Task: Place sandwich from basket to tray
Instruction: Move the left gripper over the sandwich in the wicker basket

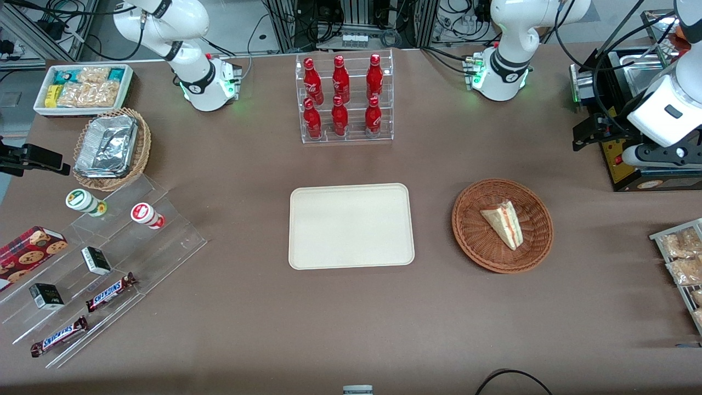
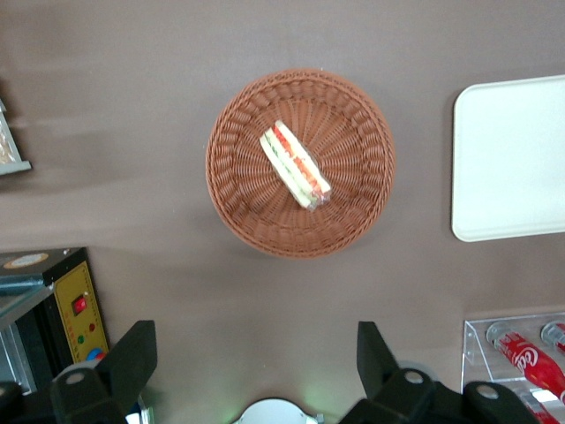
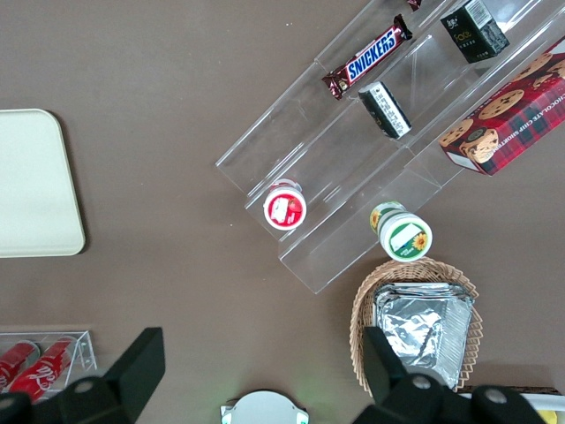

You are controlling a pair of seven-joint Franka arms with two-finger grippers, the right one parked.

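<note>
The sandwich (image 1: 504,222) (image 2: 296,165), a pale bread wedge with red, orange and green layers along its edge, lies in the round reddish-brown basket (image 1: 466,230) (image 2: 238,194). Beside the basket, toward the parked arm's end, sits the flat cream tray (image 1: 351,226) (image 2: 512,159) with nothing on it. My gripper (image 1: 588,134) (image 2: 256,353) hangs high above the table toward the working arm's end, farther from the front camera than the basket. It is open, with nothing between its black fingers (image 2: 132,353).
A black box with a yellow button panel (image 1: 641,164) stands under the arm. A wire rack of snack packets (image 1: 680,258) is at the working arm's end. A clear rack of red bottles (image 1: 344,99) stands farther back than the tray. Acrylic display steps (image 1: 109,263) lie at the parked arm's end.
</note>
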